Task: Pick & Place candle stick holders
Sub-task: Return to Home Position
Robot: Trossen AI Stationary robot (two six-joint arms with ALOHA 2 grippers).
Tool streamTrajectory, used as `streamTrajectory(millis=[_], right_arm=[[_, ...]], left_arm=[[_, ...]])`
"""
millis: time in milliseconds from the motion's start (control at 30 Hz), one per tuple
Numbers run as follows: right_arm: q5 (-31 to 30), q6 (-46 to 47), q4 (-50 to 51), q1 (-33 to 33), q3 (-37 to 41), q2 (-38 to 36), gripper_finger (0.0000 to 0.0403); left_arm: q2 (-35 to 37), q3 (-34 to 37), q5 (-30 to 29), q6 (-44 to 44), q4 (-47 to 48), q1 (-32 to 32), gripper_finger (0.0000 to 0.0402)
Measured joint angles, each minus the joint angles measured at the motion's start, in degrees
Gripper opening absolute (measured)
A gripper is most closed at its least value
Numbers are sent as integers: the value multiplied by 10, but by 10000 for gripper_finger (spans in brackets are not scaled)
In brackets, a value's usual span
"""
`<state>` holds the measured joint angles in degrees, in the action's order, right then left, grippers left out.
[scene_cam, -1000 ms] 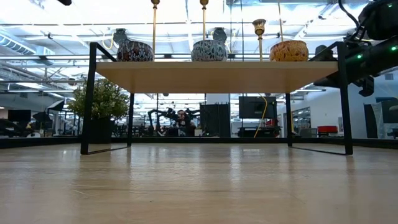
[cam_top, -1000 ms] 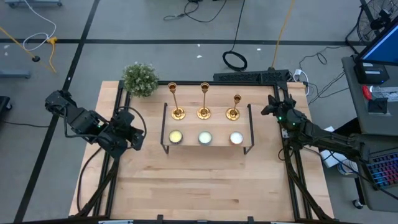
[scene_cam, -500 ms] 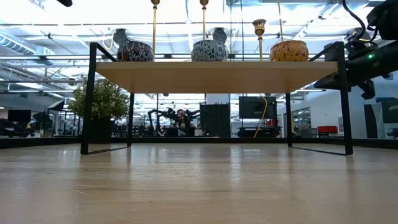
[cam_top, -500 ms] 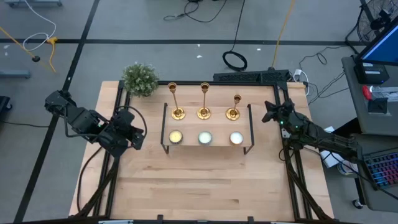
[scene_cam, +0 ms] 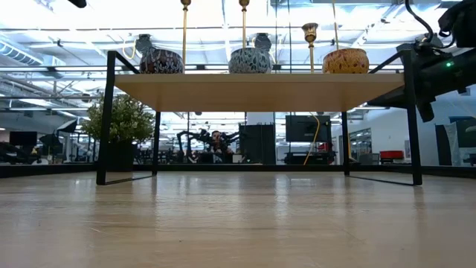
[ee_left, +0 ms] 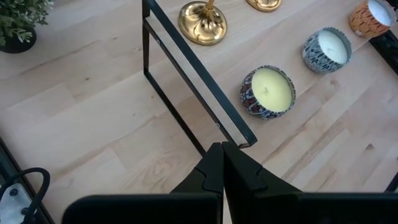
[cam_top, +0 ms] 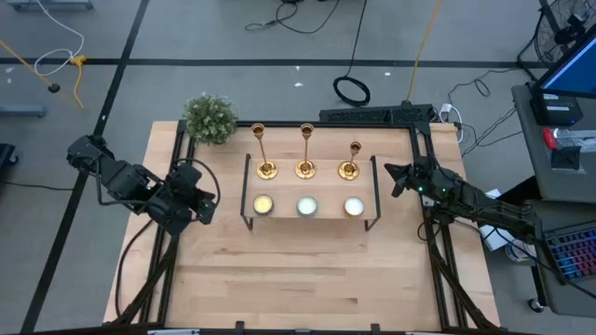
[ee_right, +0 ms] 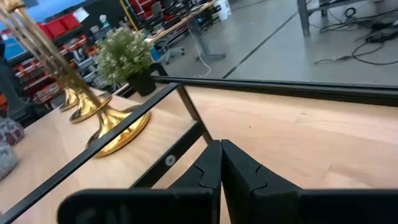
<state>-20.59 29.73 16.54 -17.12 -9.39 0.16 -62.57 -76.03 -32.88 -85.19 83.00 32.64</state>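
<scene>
While the candle stick holders (cam_top: 305, 154) are standing upright along the shelf's (cam_top: 284, 192) 12 o'clock edge, the left hand (ee_left: 222, 147) at 9 and the right hand (ee_right: 221, 145) at 3 o'clock are hanging closed and empty.

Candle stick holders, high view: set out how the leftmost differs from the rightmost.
The leftmost holder is taller than the rightmost holder. The leftmost stands behind the yellow candle, the rightmost behind the orange-tin candle. Both are gold and upright, in the back row on the shelf.

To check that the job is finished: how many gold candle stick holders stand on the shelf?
3, all along the far side of the shelf: the left holder, the middle holder, the right holder. None seems hidden.
</scene>
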Motion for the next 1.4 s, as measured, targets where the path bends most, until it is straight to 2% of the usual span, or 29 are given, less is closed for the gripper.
streamTrajectory(millis=[467,733,1100,1400], right_arm=[[58,23,31,0,0,0,0],[101,1,30,0,1,0,0],[102,-3,35,0,5,0,0],[103,40,35,0,26,6,6]], left_arm=[[0,0,4,11,-1,0,1],[0,0,4,15,-1,0,2],[0,0,4,15,-1,0,1],[0,0,4,15,-1,0,1]])
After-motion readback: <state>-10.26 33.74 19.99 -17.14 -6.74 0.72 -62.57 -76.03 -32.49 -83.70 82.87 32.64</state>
